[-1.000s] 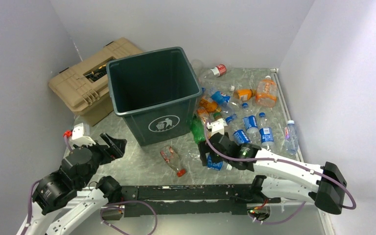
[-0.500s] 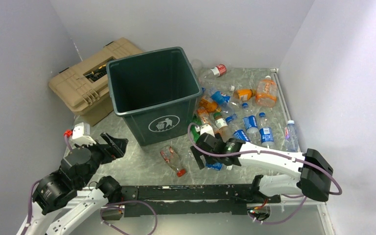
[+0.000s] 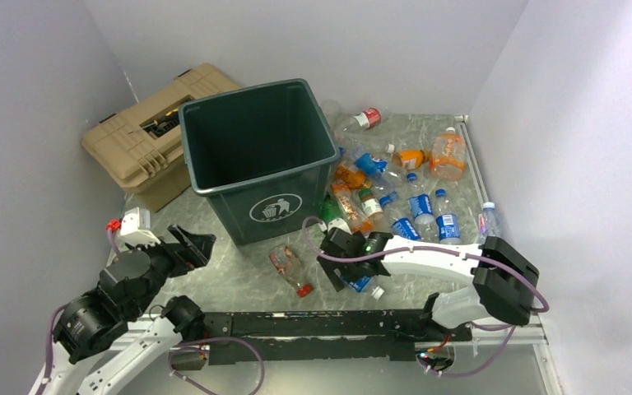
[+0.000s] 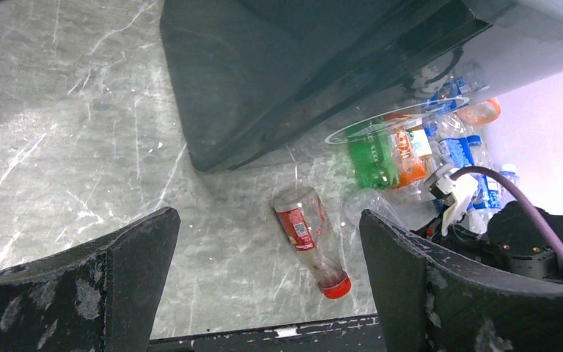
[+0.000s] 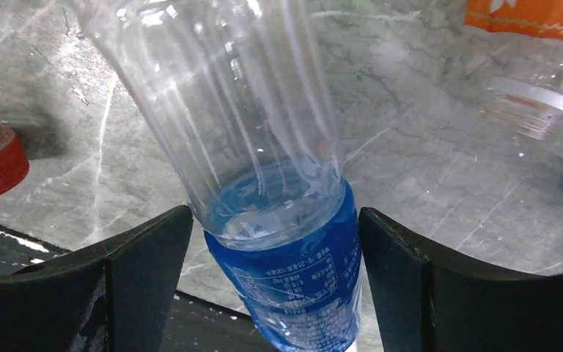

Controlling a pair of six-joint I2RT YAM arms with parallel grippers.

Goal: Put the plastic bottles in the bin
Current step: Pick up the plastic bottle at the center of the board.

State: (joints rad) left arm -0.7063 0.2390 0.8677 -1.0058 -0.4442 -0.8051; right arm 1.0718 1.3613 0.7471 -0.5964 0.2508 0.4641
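One blue-labelled bottle (image 5: pixel 286 279) inside spread right claw (image 5: pixel 275 220), left claw (image 4: pixel 267 220) agape

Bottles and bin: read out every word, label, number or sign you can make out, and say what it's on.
No words read clearly in any view.
White trash-can sign, no lettering: front of the bin.
Blue label of the clear bottle: fine print, too blurred.
Red label on the red-capped bottle: blurred.
Blue-label bottles beyond: too small.
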